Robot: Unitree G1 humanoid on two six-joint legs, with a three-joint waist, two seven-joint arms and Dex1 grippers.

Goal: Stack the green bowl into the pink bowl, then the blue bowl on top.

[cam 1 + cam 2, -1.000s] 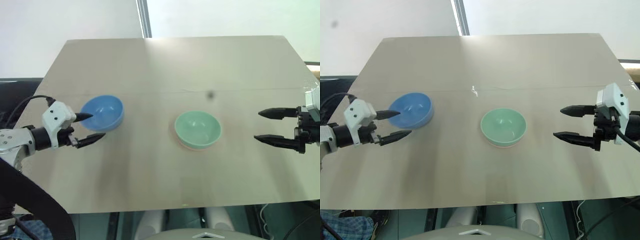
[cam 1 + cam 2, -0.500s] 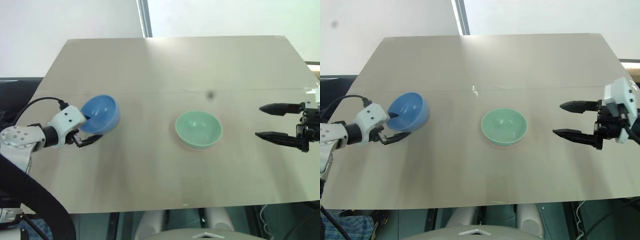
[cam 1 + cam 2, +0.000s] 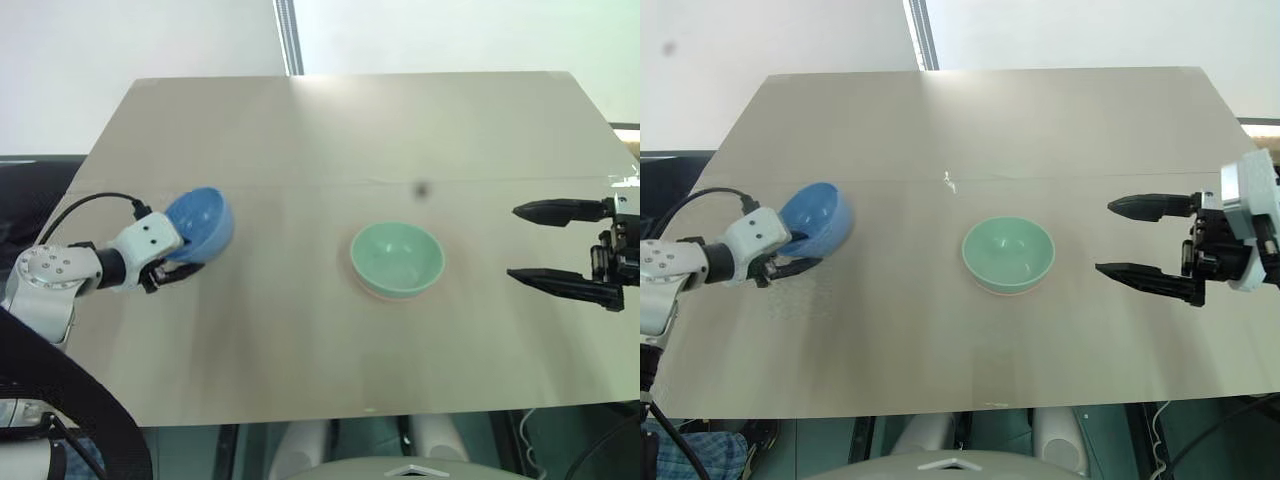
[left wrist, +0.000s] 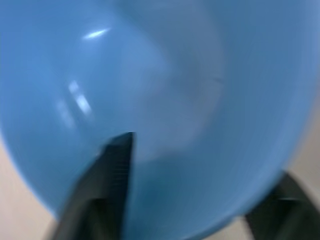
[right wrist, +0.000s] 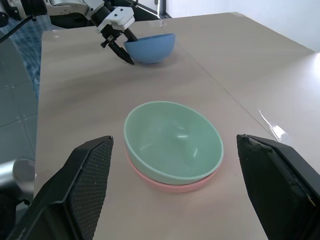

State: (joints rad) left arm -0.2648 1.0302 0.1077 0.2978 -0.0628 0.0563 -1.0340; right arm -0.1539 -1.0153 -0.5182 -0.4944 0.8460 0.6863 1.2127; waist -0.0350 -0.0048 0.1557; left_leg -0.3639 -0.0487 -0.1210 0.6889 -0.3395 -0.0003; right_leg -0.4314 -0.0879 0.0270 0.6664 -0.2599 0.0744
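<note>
The blue bowl [image 3: 203, 222] is tilted at the table's left. My left gripper [image 3: 183, 262] is closing on its near rim, one finger [image 4: 111, 172] inside the bowl and the other under its wall. At the table's middle the green bowl [image 3: 397, 258] sits nested in the pink bowl [image 5: 170, 186], of which just a thin rim shows beneath. My right gripper [image 3: 513, 242] hovers open to the right of that stack, apart from it, with nothing between its fingers.
The beige table [image 3: 330, 130] ends well below the stack at its front edge [image 3: 400, 410]. A small dark spot [image 3: 421, 189] marks the surface behind the green bowl. A white wall with a grey post [image 3: 287, 35] stands beyond the far edge.
My left gripper reached in and began closing on the blue bowl's rim, and the bowl tilted from flat. My right gripper rose slightly, still open.
</note>
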